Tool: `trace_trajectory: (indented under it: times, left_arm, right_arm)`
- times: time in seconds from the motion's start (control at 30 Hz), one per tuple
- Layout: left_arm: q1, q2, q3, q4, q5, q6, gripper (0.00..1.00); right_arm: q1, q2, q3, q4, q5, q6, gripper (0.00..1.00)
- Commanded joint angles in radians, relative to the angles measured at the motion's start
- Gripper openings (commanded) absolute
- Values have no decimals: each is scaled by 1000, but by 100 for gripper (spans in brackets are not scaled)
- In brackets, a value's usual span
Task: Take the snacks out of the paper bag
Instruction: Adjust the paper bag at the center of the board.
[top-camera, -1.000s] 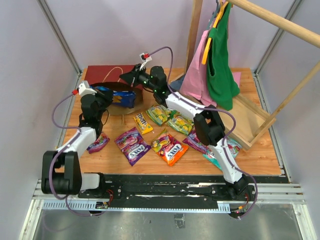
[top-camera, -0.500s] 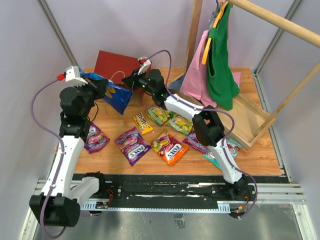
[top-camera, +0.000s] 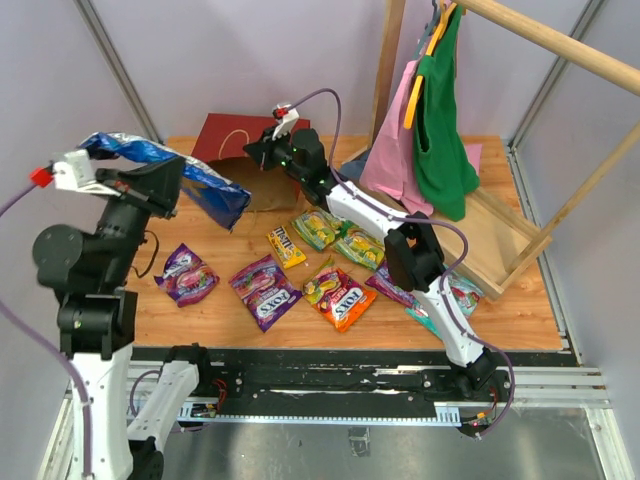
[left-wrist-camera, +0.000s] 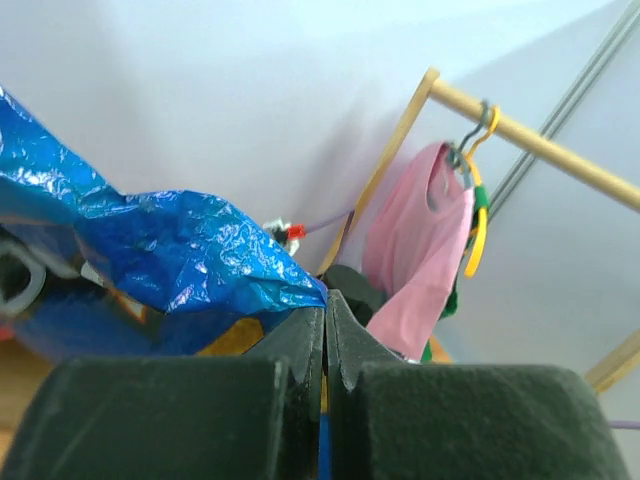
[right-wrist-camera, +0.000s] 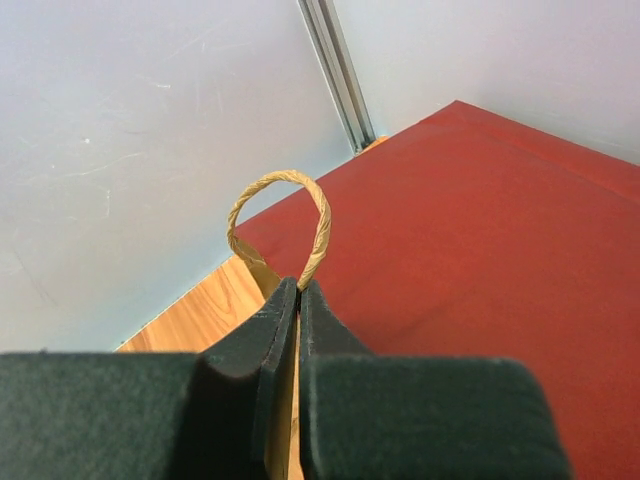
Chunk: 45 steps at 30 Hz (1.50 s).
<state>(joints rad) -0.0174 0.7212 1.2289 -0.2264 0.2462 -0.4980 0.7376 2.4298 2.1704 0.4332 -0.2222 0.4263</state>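
Note:
High over the table's left side, my left gripper (top-camera: 180, 183) (left-wrist-camera: 325, 312) is shut on a crinkled blue snack packet (top-camera: 215, 195) (left-wrist-camera: 170, 250), which hangs clear of the bag. The dark red paper bag (top-camera: 228, 140) (right-wrist-camera: 480, 230) lies at the back left. My right gripper (top-camera: 256, 150) (right-wrist-camera: 300, 292) is shut on its brown rim, right at the twine handle (right-wrist-camera: 280, 215). Other snacks lie on the wood: a purple one (top-camera: 186, 276), another purple (top-camera: 265, 291), an orange (top-camera: 341, 300), a yellow (top-camera: 286, 246), green ones (top-camera: 318, 229) and a teal one (top-camera: 452, 298).
A wooden clothes rack (top-camera: 500, 250) fills the back right, with a pink garment (top-camera: 395, 150) and a green garment (top-camera: 445, 130) on hangers (left-wrist-camera: 420, 250). Pale enclosure walls stand close on the left, back and right.
My left arm has risen and swung left, drawing the blue packet up out of the bag. The right gripper has moved slightly back with the bag's rim, and the bag shifted with it.

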Motion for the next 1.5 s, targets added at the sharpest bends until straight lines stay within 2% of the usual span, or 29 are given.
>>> trace_trajectory:
  times: [0.0, 0.3, 0.53, 0.77, 1.13, 1.23, 1.47]
  left_arm:
    - [-4, -24, 111, -49, -78, 26, 1]
    - [-4, -32, 144, -96, -220, 45, 1]
    - [-4, -34, 188, -186, -516, 74, 1]
    - [-4, -47, 211, -209, -561, 78, 1]
    - [-4, -42, 228, -237, -585, 102, 1]
    - [-4, -37, 228, -239, -585, 103, 1]
    - [-4, -31, 216, -240, -600, 107, 1]
  right_arm:
    - [-2, -15, 47, -19, 32, -87, 1]
    - [36, -204, -62, -32, 91, -202, 1]
    - [111, -278, -25, -31, 147, -323, 1]
    - [110, -201, 170, -117, 216, -374, 1]
    - [-2, 11, 262, -125, 301, -222, 1]
    - [-22, 59, 294, -133, 315, -224, 1]
    - [-53, 65, 273, -116, 324, -241, 1]
